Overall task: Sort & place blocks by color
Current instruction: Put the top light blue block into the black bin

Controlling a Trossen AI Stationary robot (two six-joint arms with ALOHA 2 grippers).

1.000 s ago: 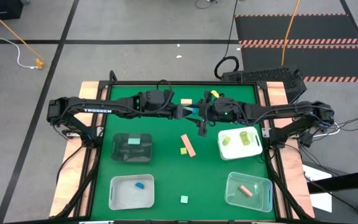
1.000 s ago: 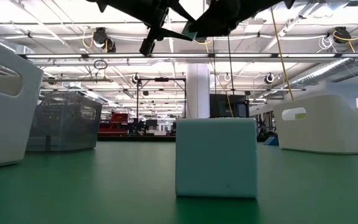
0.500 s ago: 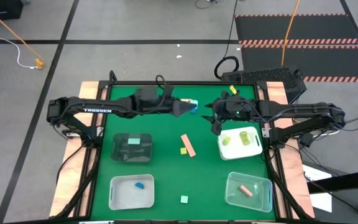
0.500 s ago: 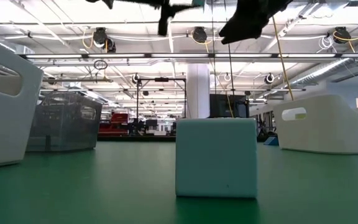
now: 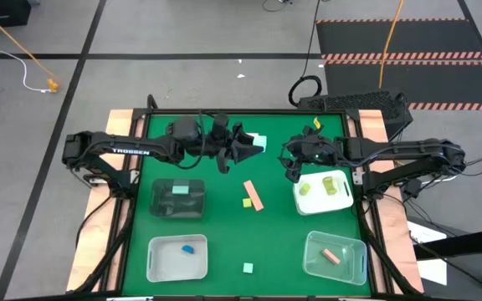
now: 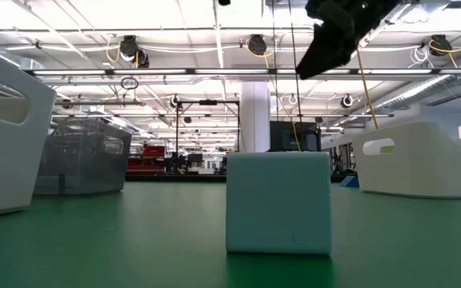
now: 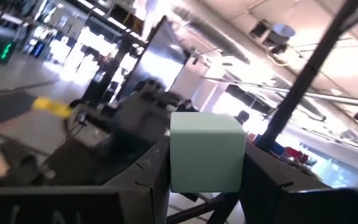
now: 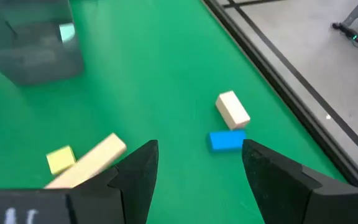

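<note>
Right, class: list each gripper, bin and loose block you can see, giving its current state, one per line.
left gripper: shut on mint cube, raised.
right gripper: open, empty.
dark bin: holds a mint block.
white bin: holds yellow-green blocks.
tan bar: lying on the mat.
blue block: lying on the mat.

Left end effector [image 6: 221,2], perhaps, cropped overhead

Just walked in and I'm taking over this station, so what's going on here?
The robot is sorting blocks by colour into bins. The left pincer is shut on a pale mint block, held above the far side of the table. The right pincer is open and empty, near the white bin of yellow-green blocks. A blue block and tan block lie loose.
</note>
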